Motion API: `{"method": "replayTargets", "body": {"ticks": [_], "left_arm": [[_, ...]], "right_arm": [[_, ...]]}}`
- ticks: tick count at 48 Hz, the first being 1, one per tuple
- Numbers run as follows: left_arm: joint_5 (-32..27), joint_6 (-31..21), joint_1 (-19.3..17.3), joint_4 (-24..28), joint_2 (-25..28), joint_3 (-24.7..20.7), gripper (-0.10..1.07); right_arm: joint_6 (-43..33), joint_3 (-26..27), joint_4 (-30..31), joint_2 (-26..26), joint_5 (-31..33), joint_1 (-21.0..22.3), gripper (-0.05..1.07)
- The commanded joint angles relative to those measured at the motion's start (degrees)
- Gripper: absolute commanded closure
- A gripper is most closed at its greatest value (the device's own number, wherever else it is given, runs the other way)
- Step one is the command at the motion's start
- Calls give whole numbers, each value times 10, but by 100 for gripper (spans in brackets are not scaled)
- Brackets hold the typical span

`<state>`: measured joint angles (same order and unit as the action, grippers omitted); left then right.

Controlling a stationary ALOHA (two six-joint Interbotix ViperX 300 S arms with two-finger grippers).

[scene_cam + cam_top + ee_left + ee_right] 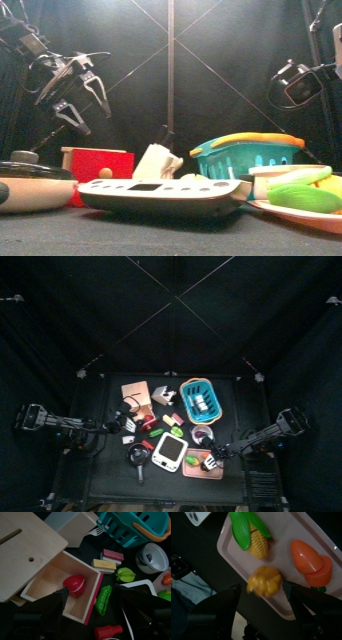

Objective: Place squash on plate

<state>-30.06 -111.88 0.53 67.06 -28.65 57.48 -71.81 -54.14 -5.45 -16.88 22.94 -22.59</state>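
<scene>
Yellow, lumpy squash (264, 580) sits on the pink plate (304, 527), lower centre of my right wrist frame, just beside the corn (252, 535) w/ green husk and apart from the orange carrot (310, 561) at right. My right gripper (261, 604) hangs over it, jaws spread wide, nothing held. In the top view the plate (211, 471) is at the tabletop's (107, 396) lower right. My left gripper (92, 607) is also wide open, empty, above the wooden box (50, 582) w/ a red piece (75, 583) inside; green pea pod (103, 598) lies just beside the box. Teal basket (133, 527) at upper right of that frame.
</scene>
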Motion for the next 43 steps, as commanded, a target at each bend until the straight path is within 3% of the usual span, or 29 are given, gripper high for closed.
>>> {"method": "replayTargets", "body": {"ticks": [1, 13, 43], "left_arm": [[0, 0, -15, -1, 2, -4, -6], [19, 2, -41, -44, 4, -4, -6], [64, 4, -62, -63, 21, -9, -5]], "right_arm": [[0, 13, -1, -7, 8, 9, 3], [1, 33, 8, -4, 19, 32, 3], [2, 40, 26, 4, 25, 51, 3]]}}
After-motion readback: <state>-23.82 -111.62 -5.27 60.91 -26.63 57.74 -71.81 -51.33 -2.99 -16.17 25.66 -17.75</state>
